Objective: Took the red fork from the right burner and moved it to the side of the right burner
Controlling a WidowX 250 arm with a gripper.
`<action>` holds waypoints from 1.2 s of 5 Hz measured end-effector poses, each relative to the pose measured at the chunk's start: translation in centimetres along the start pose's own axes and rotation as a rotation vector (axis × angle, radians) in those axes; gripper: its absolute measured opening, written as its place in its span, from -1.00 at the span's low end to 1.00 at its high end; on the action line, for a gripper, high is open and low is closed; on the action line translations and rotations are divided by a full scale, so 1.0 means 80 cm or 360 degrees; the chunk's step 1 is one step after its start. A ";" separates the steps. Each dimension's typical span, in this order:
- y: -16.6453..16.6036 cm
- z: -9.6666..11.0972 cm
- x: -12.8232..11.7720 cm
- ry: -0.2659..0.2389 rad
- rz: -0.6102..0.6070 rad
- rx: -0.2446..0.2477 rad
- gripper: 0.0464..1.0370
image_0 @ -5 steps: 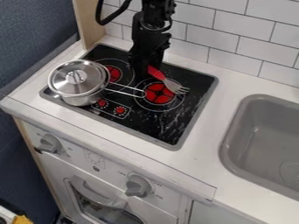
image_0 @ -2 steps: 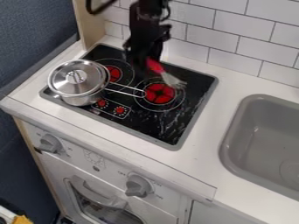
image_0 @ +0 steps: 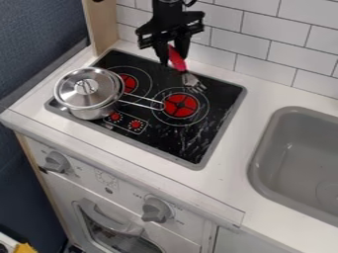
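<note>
Starting left of the right burner (image_0: 182, 105), we see a round silver metal pot with a lid (image_0: 87, 95); its thin wire handle reaches to the burner's outer ring. Behind the pot, to the burner's left, lies a second red-and-black burner (image_0: 128, 84). Two small red printed dials (image_0: 125, 121) sit in front and to the left of our landmark. Lower in front of it are two grey plastic knobs (image_0: 155, 210) on the white stove front, with small print around them.

The black robot arm (image_0: 168, 12) comes in from the top edge and hangs down behind the right burner, its wrist above the black two-finger gripper (image_0: 174, 61), which points downward. We see its fingers closed on the handle of the red-handled fork with silver tines (image_0: 178, 63). The fork slants down to the right, tines lowest, at the burner's back edge; we cannot tell whether they touch the stovetop.

Well to the burner's right, a grey sink (image_0: 262, 170) is set in the white table (image_0: 228, 190).
</note>
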State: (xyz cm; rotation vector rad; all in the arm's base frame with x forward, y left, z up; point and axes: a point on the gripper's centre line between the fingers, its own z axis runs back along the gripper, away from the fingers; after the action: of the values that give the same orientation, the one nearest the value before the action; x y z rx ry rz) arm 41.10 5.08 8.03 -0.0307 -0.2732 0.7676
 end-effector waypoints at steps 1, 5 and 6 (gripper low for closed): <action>-0.005 0.004 -0.016 0.0031 -0.0310 -0.0074 -0.28; -0.020 -0.017 -0.107 0.0083 -0.0954 -0.0107 -0.28; -0.021 -0.028 -0.112 0.0060 -0.1015 -0.0078 -0.28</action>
State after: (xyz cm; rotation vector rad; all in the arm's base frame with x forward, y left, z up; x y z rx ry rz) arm 36.64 -2.17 4.02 -0.0033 -0.2463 0.1263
